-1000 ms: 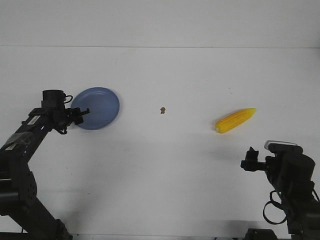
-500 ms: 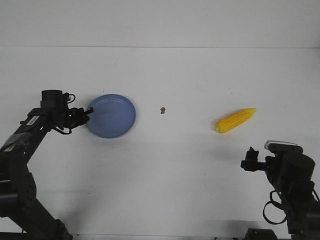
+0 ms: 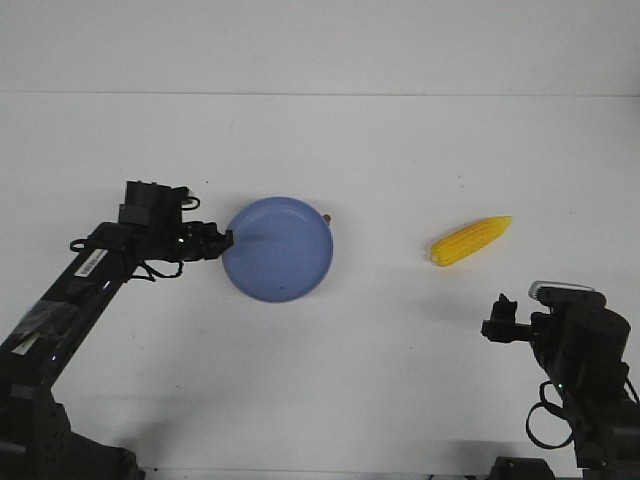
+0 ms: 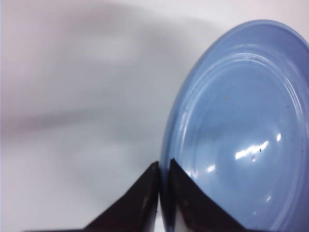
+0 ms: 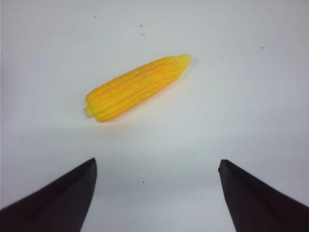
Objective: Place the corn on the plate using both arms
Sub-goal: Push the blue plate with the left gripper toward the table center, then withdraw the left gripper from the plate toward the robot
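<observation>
The periwinkle-blue plate [image 3: 280, 248] is held up near the table's middle, left of centre. My left gripper [image 3: 226, 241] is shut on the plate's left rim; in the left wrist view the two dark fingers pinch the plate [image 4: 236, 140] edge between them at the gripper [image 4: 164, 166]. The yellow corn [image 3: 470, 240] lies on the table at the right, tip pointing up-right. My right gripper [image 3: 497, 322] is open and empty, below and slightly right of the corn; in the right wrist view the corn [image 5: 135, 88] lies beyond the wide-spread gripper [image 5: 157, 166].
A tiny brown speck [image 3: 328, 216] shows just at the plate's upper right rim. The white table's far edge [image 3: 320, 95] meets the wall at the back.
My left arm has lifted the plate and carried it to the right, from the far left toward the table's middle, still gripping its rim. The corn and right arm have not moved.
</observation>
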You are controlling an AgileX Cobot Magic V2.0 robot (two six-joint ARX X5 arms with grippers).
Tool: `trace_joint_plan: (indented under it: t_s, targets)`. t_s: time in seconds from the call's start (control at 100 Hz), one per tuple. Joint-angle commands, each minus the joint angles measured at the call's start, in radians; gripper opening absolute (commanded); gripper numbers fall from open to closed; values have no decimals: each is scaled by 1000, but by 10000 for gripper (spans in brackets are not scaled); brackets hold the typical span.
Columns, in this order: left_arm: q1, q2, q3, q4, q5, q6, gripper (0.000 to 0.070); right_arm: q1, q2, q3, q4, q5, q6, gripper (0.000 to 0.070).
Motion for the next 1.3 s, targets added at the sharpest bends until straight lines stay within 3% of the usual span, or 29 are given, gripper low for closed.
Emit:
trace_joint_plan:
  t_s: [0.0, 0.31, 0.63, 0.88, 0.93, 1.01, 1.1, 1.16, 1.29]
  targets:
    - [-48, 14, 2, 5, 9, 4, 8, 1, 6, 17, 6, -1, 7, 535]
    - [-193, 14, -123, 58, 7, -28, 8, 1, 6, 17, 6, -1, 7, 535]
    - [-220, 14, -204, 101, -55, -44, 11, 1, 6, 17, 6, -1, 7, 535]
    - [-220, 14, -204, 100, -56, -43, 32, 1, 6, 17, 6, -1, 7, 535]
    - [-220, 14, -204, 100, -56, -43, 88, 1, 6, 17, 6, -1, 7, 535]
    - [-220, 14, -204, 100, -55, -42, 244, 1, 6, 17, 6, -1, 7, 535]
    - [-220, 13, -204, 104, -55, -40, 545, 1, 6, 17, 6, -1, 7, 535]
    - [-220, 12, -203, 114, -55, -36, 680, 1, 6, 17, 6, -1, 7, 535]
    - [-210, -20, -201, 144, -56, 2, 700, 1, 6, 17, 6, 0, 6, 535]
